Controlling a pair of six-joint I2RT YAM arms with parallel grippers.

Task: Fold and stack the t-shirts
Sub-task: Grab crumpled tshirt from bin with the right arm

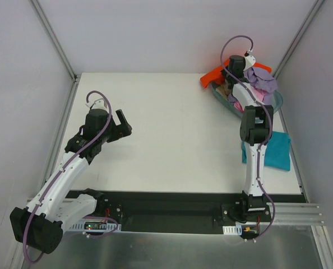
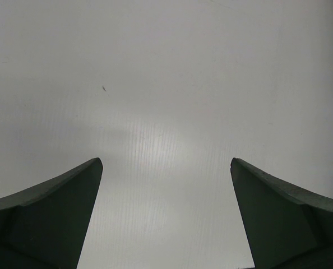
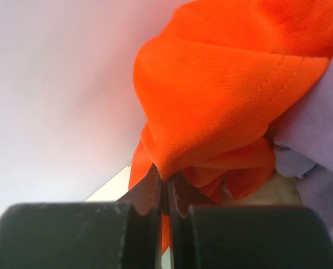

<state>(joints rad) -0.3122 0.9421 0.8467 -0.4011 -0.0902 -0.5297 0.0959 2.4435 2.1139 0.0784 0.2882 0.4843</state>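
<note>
Top external: translucent tub (image 1: 277,102) at 1 o'clock on the worktop (image 1: 172,129), heaped with loose shirts. Orange t-shirt (image 1: 210,77) draped over the tub's 10 o'clock rim, lavender t-shirt (image 1: 263,79) on top; cloth beneath too tangled to tell apart. Teal t-shirt (image 1: 277,148) flat at 3 o'clock, just beside the right arm (image 1: 255,145) and partly hidden by it. Roughly rectangular, so probably folded.

Right wrist: right end effector (image 3: 165,188) pinched fully shut on an edge fold of the orange t-shirt. Cloth bunched above the tips, lavender at 3 o'clock of the view.

Left wrist: left end effector (image 2: 166,162) spread wide, nothing held, only worktop beneath. Seen from above at 9 o'clock, well apart from any cloth.

Progress, as judged: early. At most one shirt folded and set down. Orange gripped but not yet spread on the worktop. Lavender and the rest of the tub untouched. No stack of two yet.
</note>
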